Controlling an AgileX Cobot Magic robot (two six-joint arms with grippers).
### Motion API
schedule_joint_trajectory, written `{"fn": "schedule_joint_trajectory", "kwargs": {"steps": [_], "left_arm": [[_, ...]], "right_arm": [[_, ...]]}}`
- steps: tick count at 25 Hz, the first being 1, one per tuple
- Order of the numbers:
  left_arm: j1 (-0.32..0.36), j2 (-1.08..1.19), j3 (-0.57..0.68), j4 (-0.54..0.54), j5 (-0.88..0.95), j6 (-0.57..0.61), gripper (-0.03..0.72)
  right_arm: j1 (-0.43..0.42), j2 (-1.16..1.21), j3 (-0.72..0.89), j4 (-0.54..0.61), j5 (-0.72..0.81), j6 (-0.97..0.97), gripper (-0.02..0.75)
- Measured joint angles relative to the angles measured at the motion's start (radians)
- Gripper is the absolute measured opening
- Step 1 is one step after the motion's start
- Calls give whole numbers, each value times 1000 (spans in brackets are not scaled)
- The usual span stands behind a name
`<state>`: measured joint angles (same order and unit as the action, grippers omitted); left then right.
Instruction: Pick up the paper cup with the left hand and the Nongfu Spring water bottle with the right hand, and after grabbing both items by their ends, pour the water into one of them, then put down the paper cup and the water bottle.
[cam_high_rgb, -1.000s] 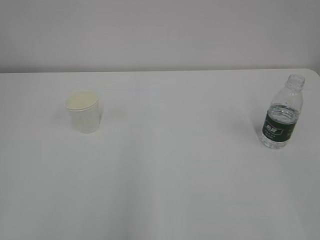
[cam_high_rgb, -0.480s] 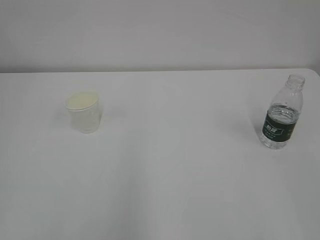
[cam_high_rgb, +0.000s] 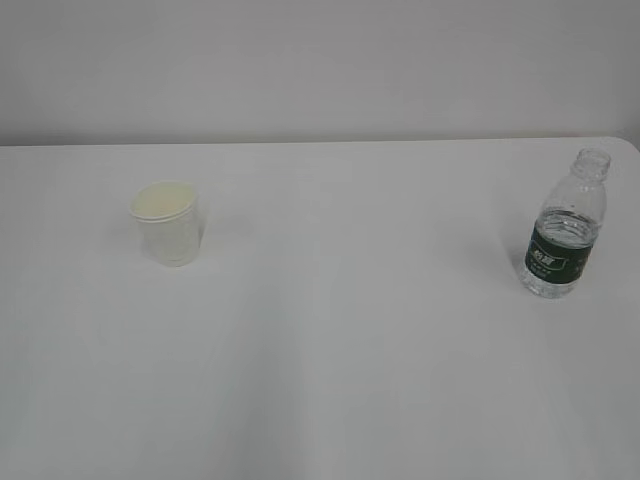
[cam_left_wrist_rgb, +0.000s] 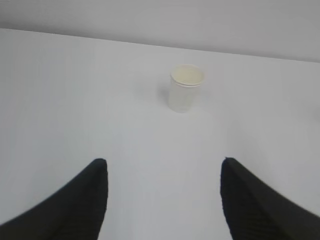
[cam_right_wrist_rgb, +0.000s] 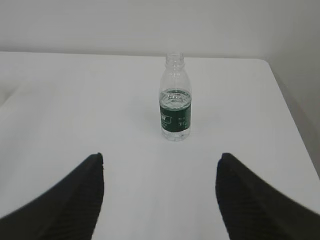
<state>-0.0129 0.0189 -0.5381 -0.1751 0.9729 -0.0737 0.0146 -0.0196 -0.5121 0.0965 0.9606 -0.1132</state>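
standing upright and untouched, the paper cup (cam_high_rgb: 166, 224) sits at about 9 o'clock on the white table (cam_high_rgb: 340, 330), and the nongfu spring water bottle (cam_high_rgb: 566, 229) stands uncapped at about 3 o'clock, near the table's right edge. the two are well apart.

the left hand (cam_left_wrist_rgb: 162, 170) has its jaws spread wide and empty, with the cup ahead at 12 o'clock, slightly right of the gap's centre. the right hand (cam_right_wrist_rgb: 160, 167) is likewise spread and empty, with the bottle ahead at 12 o'clock, close to centred. neither arm shows in the exterior view.

risks noted, as judgement only:
- the cup is light and appears empty; one finger arriving first could push or tip it rather than capture it. the slight offset in the left wrist view adds to this.
- the bottle is open and the water (cam_right_wrist_rgb: 175, 100) reaches roughly to the label's upper edge; a knock, or a hard squeeze on the thin ribbed body, could spill it.
- the bottle's place near the table edge leaves little margin if it is nudged outward.
- a thin paper wall may crush under a firm grip.
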Motion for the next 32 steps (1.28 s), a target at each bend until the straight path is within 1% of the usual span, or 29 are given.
{"fn": "schedule_joint_trajectory", "kwargs": {"steps": [4,7,16,23,29,32], "left_arm": [[0,62,-12,-7,-30,4,503],[0,124,-37,-7,-87,11,503],[0,295,-50,-7,-310,25,503],[-2,358,-50,-7,-491,27,503],[-37,421,-50,21,-590,27,500],[-73,485,-50,29,-653,27,496]], "right_arm": [[0,29,0,10,-42,0,533],[0,75,0,14,-84,0,533],[0,185,0,46,-244,0,533],[0,211,0,49,-345,0,533],[0,232,0,51,-427,-2,532],[0,273,0,53,-470,-2,532]]}}
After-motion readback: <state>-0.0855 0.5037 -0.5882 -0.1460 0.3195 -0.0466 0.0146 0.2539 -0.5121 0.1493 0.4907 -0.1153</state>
